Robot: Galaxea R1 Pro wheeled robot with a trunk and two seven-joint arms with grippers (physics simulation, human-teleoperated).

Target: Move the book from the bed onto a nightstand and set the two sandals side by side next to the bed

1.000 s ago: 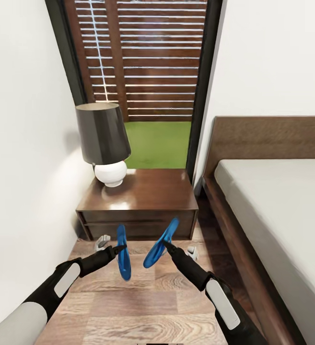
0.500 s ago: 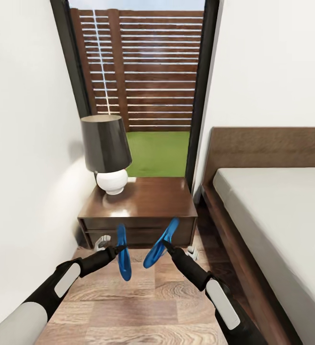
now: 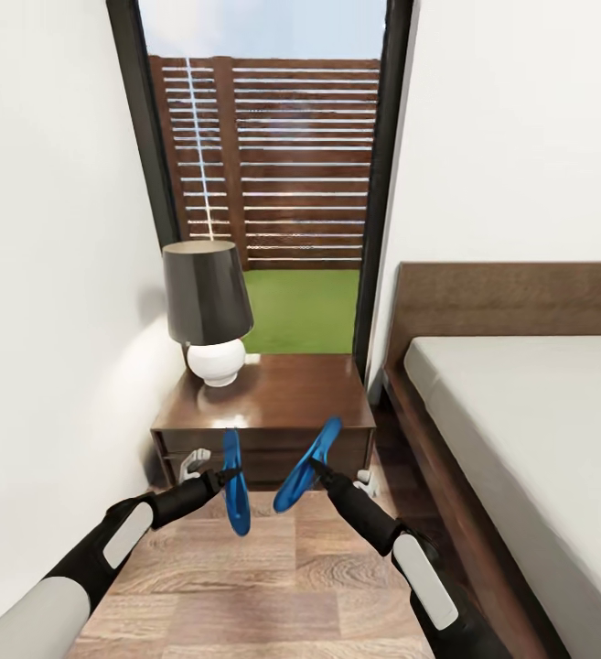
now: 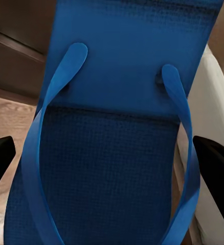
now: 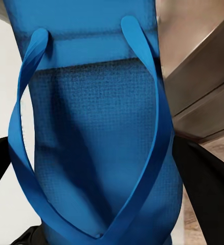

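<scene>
Holding one sandal per gripper: left gripper (image 3: 223,476) pinches left sandal (image 3: 236,481), right gripper (image 3: 316,469) pinches right sandal (image 3: 307,464); soles on edge above floor (image 3: 273,586), bed (image 3: 520,421) rightward.

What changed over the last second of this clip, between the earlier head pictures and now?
The whole upper body moved: the head view tilted up, so the nightstand, lamp and bed sit lower in frame and sky appears above the fence. Nothing was grasped or released. The left pincer still holds one sandal, the right pincer the other sandal, both above the floor.
</scene>
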